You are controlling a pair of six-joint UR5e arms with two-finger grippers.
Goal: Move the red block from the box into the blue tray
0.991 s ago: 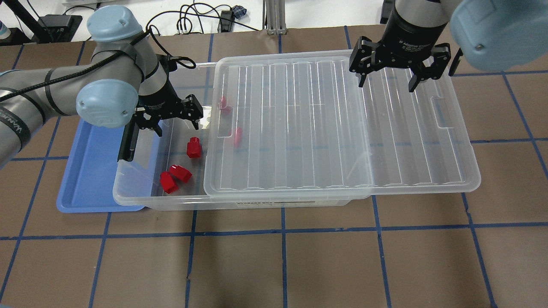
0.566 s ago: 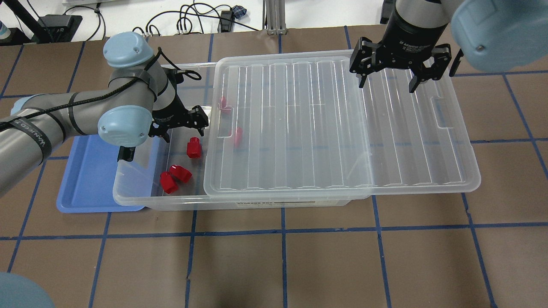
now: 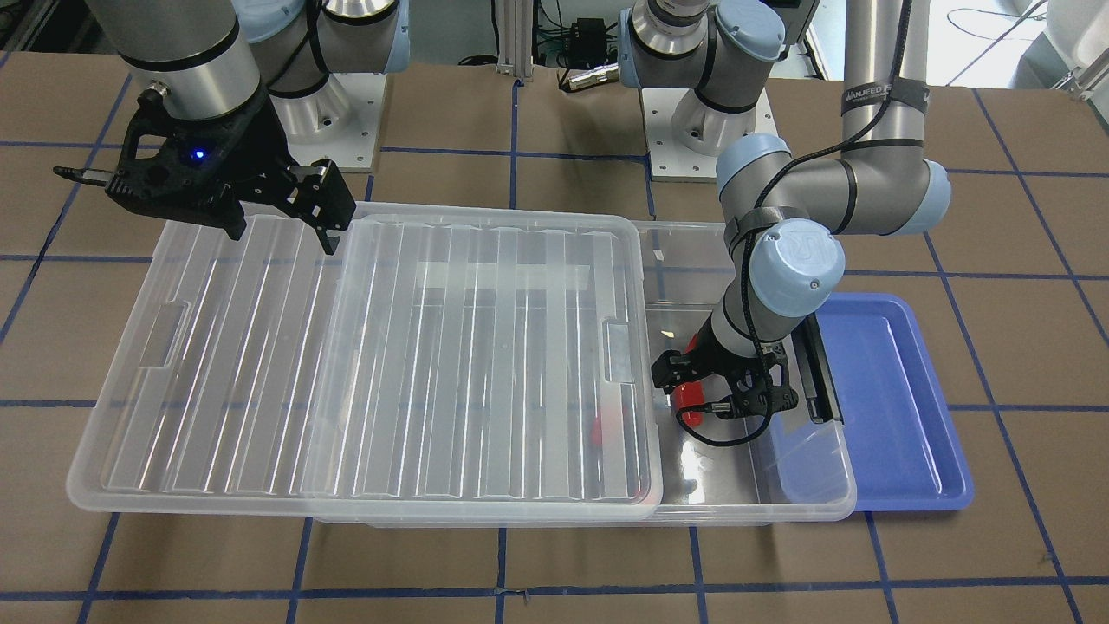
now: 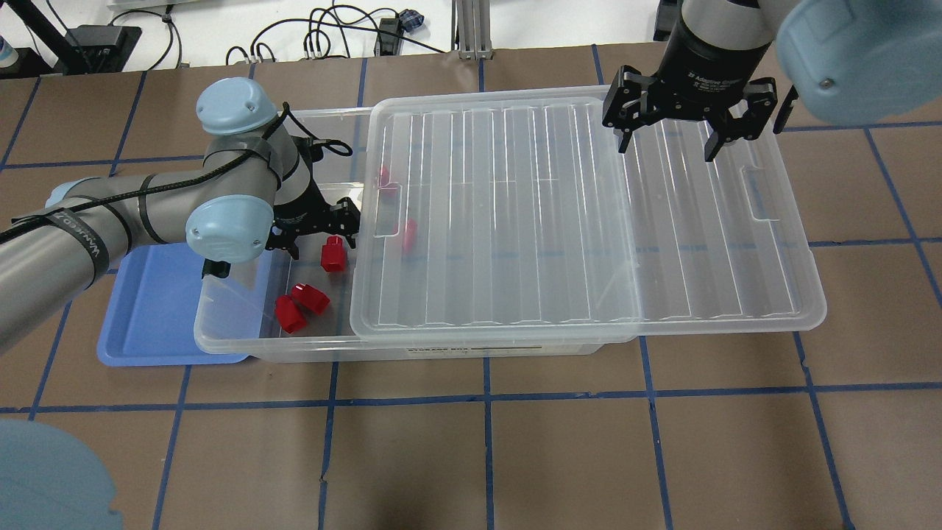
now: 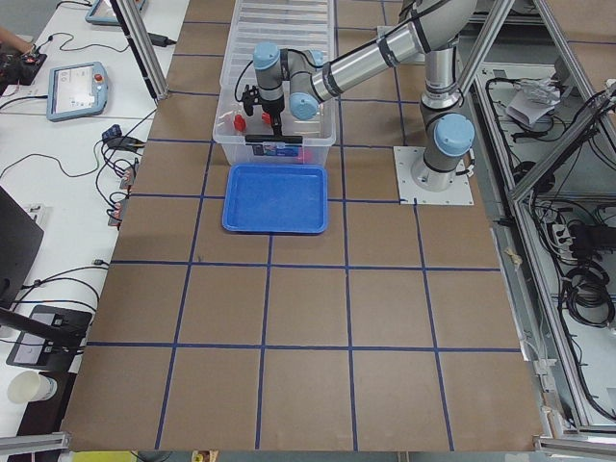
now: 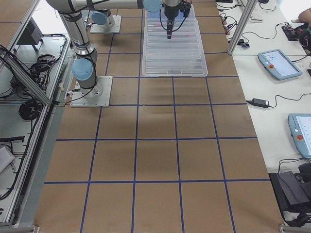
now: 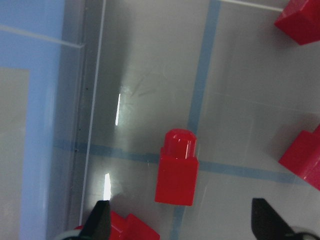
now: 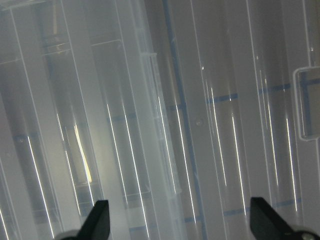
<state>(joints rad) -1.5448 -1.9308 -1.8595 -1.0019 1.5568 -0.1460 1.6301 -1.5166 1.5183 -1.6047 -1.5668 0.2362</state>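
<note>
My left gripper is open, low inside the uncovered end of the clear box, its fingers still above a red block without touching it. In the left wrist view the block lies on the box floor just ahead of the open gripper. The blue tray lies against the box's left end, partly under its rim, with nothing in it that I can see. My right gripper is open and empty above the shifted lid.
Two more red blocks lie near the box's front wall, and two show dimly under the lid. A black latch bar sits on the box's tray-side end. The lid overhangs the box to the right.
My left arm has moved straight down into the box, bringing the open gripper closer to the red block. The right gripper has stayed put.
</note>
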